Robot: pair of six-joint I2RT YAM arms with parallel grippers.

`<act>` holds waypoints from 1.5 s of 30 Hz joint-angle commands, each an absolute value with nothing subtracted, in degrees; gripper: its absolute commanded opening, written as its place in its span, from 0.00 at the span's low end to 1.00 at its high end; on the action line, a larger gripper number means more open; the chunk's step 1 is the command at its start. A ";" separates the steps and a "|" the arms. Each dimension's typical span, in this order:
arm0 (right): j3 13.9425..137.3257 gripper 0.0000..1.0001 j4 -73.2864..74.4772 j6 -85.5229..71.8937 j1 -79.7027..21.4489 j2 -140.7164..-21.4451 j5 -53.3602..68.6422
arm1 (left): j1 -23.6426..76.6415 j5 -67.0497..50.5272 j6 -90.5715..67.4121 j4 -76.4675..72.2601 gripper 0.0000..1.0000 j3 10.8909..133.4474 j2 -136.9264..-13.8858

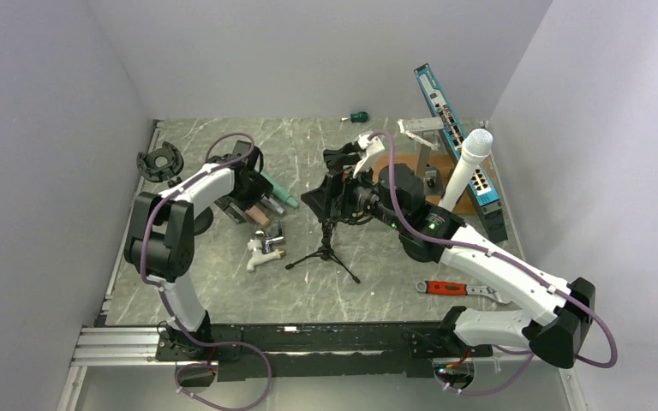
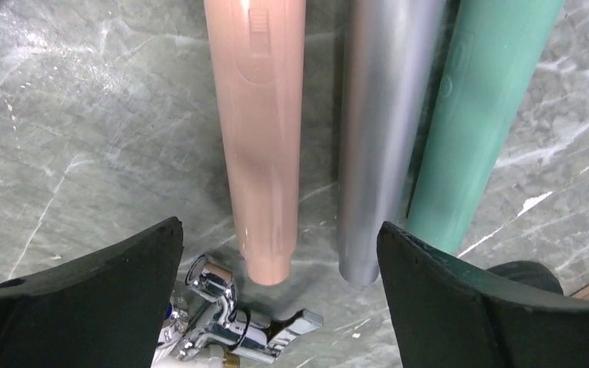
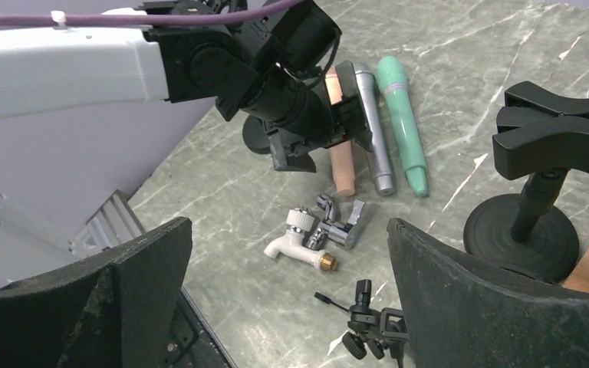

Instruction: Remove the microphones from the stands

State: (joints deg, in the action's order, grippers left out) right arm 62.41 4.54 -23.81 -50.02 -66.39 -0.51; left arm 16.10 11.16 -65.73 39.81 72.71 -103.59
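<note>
The left pincer [image 2: 280,234] hangs with its jaws wide apart, gripping nothing. Just past it at 12 o'clock, three microphones lie flat on the counter [image 2: 69,115], side by side: the pink microphone [image 2: 259,138], the silver microphone [image 2: 380,138] and the green microphone [image 2: 479,115] (pink and silver fall within the jaws' span, green at its right edge). A chrome tap [image 2: 238,322] sits at 6 o'clock. The right pincer [image 3: 290,230] also gapes. The black clip stand [image 3: 556,134] rises at its 3 o'clock, well apart from the microphones.
</note>
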 commanded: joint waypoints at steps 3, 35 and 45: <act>68.31 1.00 7.98 -20.32 -50.01 -67.17 -0.31 | 15.76 8.24 -62.86 38.88 0.99 72.46 -96.02; 78.39 1.00 53.98 -25.58 -50.01 -47.05 -36.48 | 13.18 -24.30 -18.83 18.34 0.99 61.91 -56.07; 77.34 1.00 63.38 -36.23 -50.02 -43.74 -47.81 | 13.18 -24.73 -18.15 17.86 0.99 60.59 -54.81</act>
